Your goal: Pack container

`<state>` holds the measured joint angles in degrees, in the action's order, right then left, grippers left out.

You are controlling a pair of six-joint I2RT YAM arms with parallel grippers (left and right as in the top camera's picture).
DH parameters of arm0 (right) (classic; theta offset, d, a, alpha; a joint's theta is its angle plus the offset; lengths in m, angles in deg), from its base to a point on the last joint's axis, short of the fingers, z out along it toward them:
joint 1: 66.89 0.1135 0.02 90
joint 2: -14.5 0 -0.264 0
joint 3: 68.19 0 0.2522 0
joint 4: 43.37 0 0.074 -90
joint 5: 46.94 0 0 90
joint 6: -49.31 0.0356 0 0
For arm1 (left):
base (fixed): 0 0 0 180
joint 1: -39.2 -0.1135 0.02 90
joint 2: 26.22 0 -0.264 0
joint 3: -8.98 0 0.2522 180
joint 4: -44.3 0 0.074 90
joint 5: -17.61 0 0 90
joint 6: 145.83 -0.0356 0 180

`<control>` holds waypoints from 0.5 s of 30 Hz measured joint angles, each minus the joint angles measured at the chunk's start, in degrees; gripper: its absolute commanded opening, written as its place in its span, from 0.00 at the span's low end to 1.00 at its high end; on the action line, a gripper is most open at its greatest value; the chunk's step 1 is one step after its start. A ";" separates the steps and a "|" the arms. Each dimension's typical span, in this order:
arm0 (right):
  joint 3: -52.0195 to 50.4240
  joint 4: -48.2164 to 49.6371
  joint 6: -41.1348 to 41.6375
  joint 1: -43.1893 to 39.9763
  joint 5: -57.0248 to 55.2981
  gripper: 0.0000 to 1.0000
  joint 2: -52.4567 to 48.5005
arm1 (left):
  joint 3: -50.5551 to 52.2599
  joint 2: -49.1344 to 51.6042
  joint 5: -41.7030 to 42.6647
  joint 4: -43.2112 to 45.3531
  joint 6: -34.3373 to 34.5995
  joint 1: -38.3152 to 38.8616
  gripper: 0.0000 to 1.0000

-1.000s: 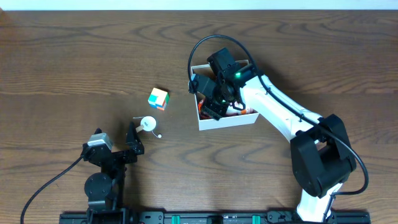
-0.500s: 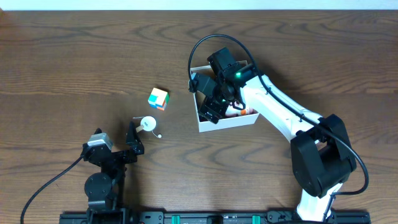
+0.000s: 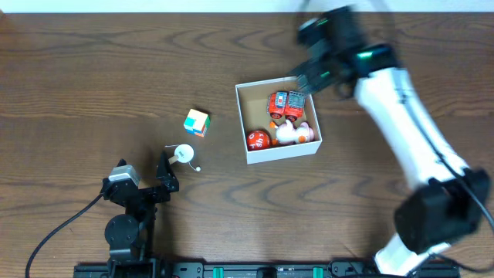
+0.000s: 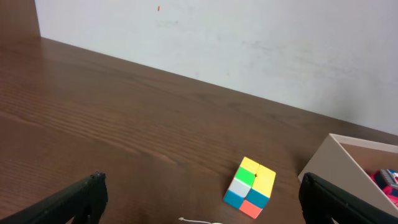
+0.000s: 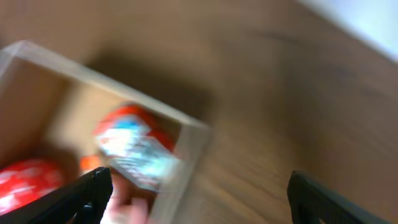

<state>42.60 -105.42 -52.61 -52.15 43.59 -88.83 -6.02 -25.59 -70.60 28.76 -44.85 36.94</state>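
Observation:
The container point(image 3: 282, 152), a white-walled box with a brown inside, stands at the table's middle right. It holds a red toy car point(image 3: 286, 103), a red ball point(image 3: 258, 140) and a white and orange toy point(image 3: 295, 133). My right gripper point(image 3: 311, 75), blurred with motion, is open and empty above the container's back right corner. The right wrist view shows the container's rim point(image 5: 189, 134) and the car between its open fingers point(image 5: 199, 199), and the ball to the left of them. My left gripper point(image 3: 164, 174) is open and empty at the front left, well short of the colourful cube point(image 3: 196, 122).
A small white rattle drum with strings lies just ahead of the left gripper. The left wrist view shows the cube point(image 4: 250, 187), the container's corner point(image 4: 348, 155) at the right, the gripper's open fingers point(image 4: 202, 205) and a pale wall behind the table.
My right gripper has risen out of the container and swung back and to the right, uncovering the toys inside. The left arm has not moved.

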 measured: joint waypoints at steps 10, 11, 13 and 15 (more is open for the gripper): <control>0.68 -2.71 4.22 -13.66 -4.33 0.99 4.39 | 0.00 0.00 0.00 0.00 0.00 0.00 0.98; 0.68 -2.75 4.22 -14.23 -4.42 0.99 4.39 | 0.00 0.00 0.00 0.00 0.00 0.00 0.98; 0.68 -2.75 4.24 -15.23 -4.46 0.99 4.39 | 0.00 0.00 0.00 0.00 0.00 0.00 0.98; 0.68 -2.75 4.24 -16.17 -4.48 0.99 4.39 | 0.00 0.00 0.00 0.00 0.00 0.00 0.98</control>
<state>43.28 -108.18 -48.37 -68.32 39.11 -84.43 -6.02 -25.59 -70.60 28.76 -44.85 36.94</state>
